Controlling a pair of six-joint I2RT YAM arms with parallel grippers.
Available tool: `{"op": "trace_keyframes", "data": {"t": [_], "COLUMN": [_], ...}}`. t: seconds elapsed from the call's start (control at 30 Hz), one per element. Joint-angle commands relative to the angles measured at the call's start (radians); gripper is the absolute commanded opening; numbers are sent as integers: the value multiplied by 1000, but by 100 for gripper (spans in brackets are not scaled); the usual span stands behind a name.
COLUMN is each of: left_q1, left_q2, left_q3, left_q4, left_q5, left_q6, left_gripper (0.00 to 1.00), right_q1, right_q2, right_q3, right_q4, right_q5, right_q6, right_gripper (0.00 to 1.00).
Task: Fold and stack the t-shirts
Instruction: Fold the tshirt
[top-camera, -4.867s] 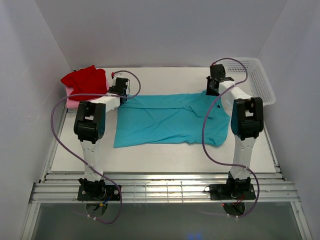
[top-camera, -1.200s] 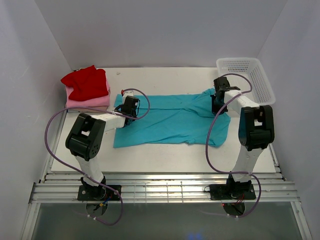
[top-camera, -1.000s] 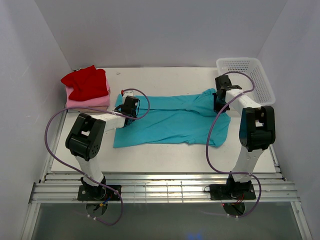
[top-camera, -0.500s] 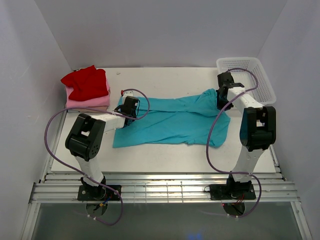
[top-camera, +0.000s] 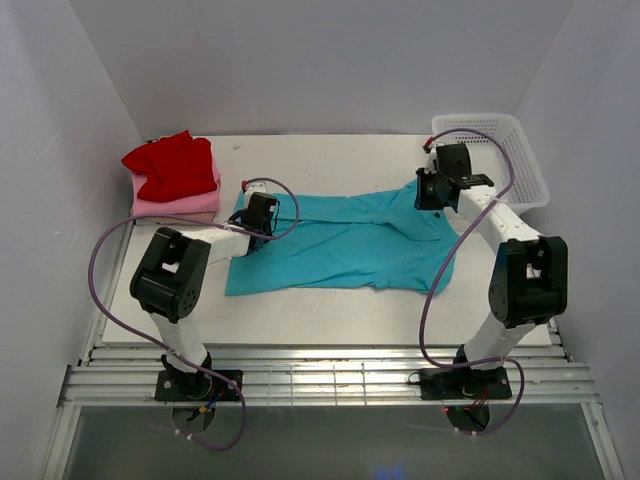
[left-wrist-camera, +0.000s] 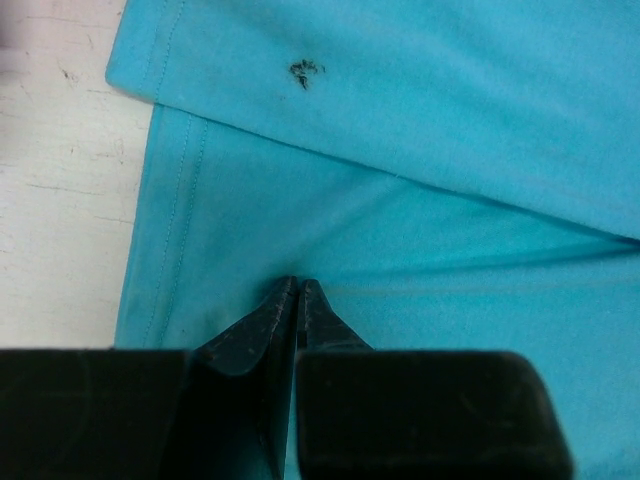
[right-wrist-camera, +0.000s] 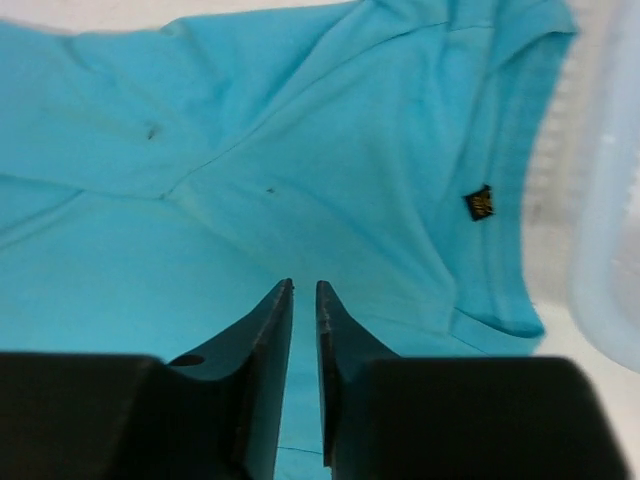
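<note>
Teal t-shirt (top-camera: 340, 245) pinched in left tool (left-wrist-camera: 298, 283) — right tool (right-wrist-camera: 304, 287) parted over it.

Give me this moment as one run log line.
left hand: shut on teal t-shirt | right hand: jaws slightly apart, empty, over teal t-shirt | stack: red t-shirt on pink t-shirt, far left

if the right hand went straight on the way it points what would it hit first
Most likely the teal t-shirt, spread right ahead of the right hand with nothing in between; how far off is unclear.
</note>
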Motion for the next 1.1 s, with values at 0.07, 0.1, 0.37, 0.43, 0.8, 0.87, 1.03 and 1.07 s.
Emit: {"op": "trace_keyframes", "data": {"t": [0.07,0.1,0.37,0.43,0.8,0.87,1.03,1.07], "left_q1": [8,8,8,8,8,8,8,8], "left_q2": [-32,-32,-29,-28,-31,-38,-49,-48], "left_q3": [-16,-15,-13,-12,-18,-19,-25,-25], "left_q4": [-108,-110,-113,-113,-112,-112,-110,-110], "left_q5": [1,-1,-9,-12,-12,-13,-25,-27], "left_q6": [9,9,12,13,12,12,16,16], "left_gripper": [16,16,16,16,16,16,16,16], "right_q1": [45,49,95,98,101,103,103,102], "right_q2": [90,99,200,214,285,297,320,322], "right_q3": [14,14,49,61,127,135,156,156], "right_q4": [18,21,6,6,-6,-6,-12,-11], "right_q5": [-148,-156,-138,-130,-96,-82,-87,-85], "right_q6": [-15,-15,-24,-23,-18,-17,-15,-15], "right_gripper": [16,16,20,21,23,24,24,24]}}
